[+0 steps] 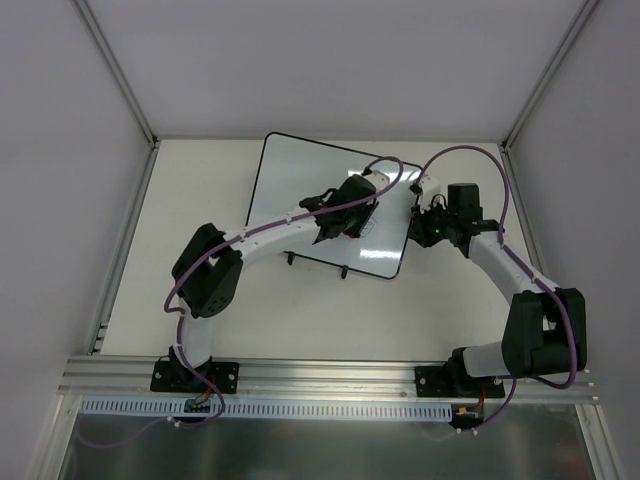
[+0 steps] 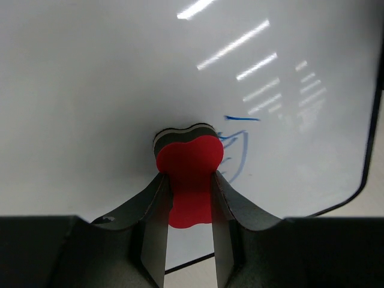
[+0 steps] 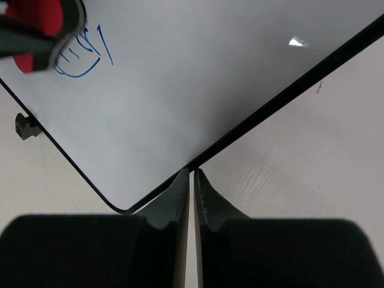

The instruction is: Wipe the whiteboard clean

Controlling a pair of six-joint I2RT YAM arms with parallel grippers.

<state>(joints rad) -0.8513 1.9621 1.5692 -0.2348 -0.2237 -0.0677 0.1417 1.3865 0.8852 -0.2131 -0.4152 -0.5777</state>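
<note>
The whiteboard (image 1: 300, 180) is propped up off the table, white and glossy with a thin black frame. A blue marker doodle (image 2: 237, 147) shows near its right side. My left gripper (image 1: 345, 215) is shut on a red bone-shaped eraser (image 2: 189, 159), whose dark felt face rests on the board just left of the doodle. My right gripper (image 3: 192, 172) is shut with nothing in it, and its tips sit at the board's black right edge near a rounded corner. In the right wrist view the eraser (image 3: 36, 18) and the doodle (image 3: 84, 54) appear at the top left.
Two small black feet (image 1: 290, 258) stick out along the board's near edge. White enclosure walls with metal posts (image 1: 120, 70) surround the cream table (image 1: 330, 320). An aluminium rail (image 1: 330, 375) with both arm bases runs along the near edge.
</note>
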